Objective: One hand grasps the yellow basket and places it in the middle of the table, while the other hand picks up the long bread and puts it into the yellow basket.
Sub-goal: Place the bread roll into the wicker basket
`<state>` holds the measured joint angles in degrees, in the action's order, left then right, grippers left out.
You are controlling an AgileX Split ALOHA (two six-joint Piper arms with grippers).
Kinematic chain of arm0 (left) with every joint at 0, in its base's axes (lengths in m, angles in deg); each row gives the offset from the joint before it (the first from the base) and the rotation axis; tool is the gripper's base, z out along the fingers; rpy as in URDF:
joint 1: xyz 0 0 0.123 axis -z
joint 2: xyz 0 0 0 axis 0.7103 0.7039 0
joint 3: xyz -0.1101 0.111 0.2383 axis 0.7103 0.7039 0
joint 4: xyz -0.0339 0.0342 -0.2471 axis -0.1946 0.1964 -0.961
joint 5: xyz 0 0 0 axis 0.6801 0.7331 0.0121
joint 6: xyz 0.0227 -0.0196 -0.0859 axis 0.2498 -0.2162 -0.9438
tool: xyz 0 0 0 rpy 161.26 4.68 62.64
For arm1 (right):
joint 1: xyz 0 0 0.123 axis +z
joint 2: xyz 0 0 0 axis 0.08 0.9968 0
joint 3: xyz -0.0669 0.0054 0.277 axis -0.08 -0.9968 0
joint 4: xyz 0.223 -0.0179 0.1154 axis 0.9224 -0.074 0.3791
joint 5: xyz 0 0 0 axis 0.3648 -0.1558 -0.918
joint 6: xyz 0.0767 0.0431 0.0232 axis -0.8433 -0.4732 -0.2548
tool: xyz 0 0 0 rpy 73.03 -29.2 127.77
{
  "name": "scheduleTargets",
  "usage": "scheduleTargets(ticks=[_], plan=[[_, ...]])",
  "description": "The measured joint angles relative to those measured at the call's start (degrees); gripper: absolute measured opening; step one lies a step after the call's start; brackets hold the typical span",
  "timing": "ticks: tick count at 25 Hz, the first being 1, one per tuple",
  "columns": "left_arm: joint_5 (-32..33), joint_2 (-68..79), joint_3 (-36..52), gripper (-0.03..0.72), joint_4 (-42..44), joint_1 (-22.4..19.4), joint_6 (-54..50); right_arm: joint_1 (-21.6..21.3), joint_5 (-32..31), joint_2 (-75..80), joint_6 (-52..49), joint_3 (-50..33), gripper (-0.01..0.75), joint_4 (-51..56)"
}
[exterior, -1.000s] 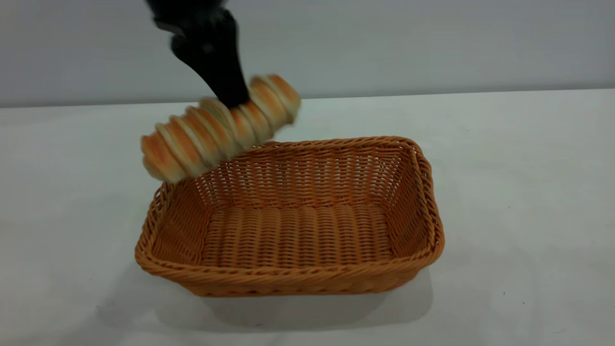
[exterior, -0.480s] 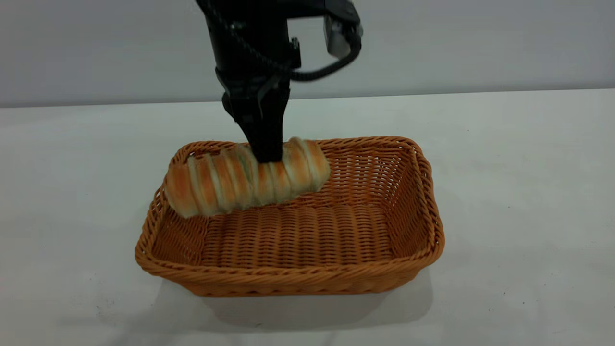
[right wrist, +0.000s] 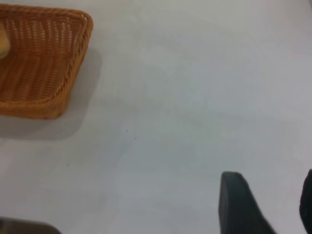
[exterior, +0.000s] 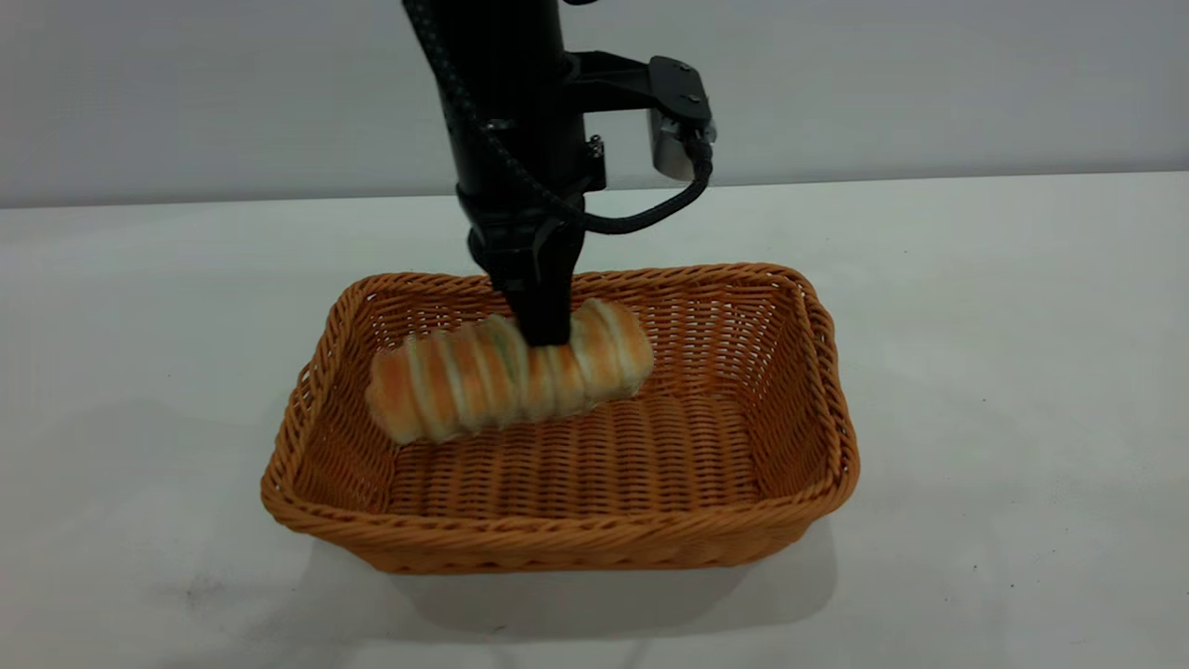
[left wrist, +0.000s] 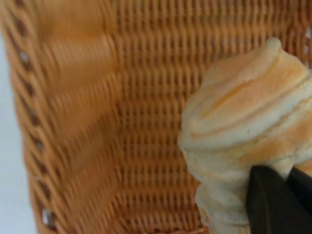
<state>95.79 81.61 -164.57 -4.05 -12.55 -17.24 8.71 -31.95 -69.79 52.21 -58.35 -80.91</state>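
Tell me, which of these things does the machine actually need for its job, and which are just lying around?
Part of the job:
- long bread, gripped by the left end effector inside the basket
- yellow basket, sitting on the table
- right end effector, open, hanging over bare table away from the basket

Just lying about:
- nothing else shows

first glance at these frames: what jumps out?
The left gripper comes straight down from above, shut on the long bread, which it holds tilted inside the yellow basket, toward the basket's back-left part. The basket sits mid-table. The right gripper is off to the side over bare table, fingers apart, holding nothing.
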Motion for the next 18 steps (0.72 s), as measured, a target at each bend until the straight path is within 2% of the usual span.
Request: scheduleTargets(ticks=[4, 7, 10, 15, 18], plan=[[-1.30, 1.21, -1.25, 0.014, -0.25, 0.05, -0.75, 0.00, 0.00, 0.00, -0.02, 0.00, 0.333, 0.00], [-2.35, 1.39, -1.31, 0.044, -0.25, 0.05, -0.92, 0.00, -0.02, 0.00, -0.07, 0.00, 0.333, 0.00], [-3.34, 1.39, -1.36, 0.126, -0.25, 0.05, -1.00, 0.00, -0.02, 0.00, -0.07, 0.00, 0.333, 0.06], [-4.44, 1.39, -1.36, 0.323, -0.18, 0.05, -2.67, 0.00, -0.02, 0.00, -0.07, 0.00, 0.331, 0.06], [-4.90, 1.33, -1.36, 0.379, 0.33, 0.05, -4.28, 0.00, -0.02, 0.00, -0.07, 0.00, 0.331, 0.06]])
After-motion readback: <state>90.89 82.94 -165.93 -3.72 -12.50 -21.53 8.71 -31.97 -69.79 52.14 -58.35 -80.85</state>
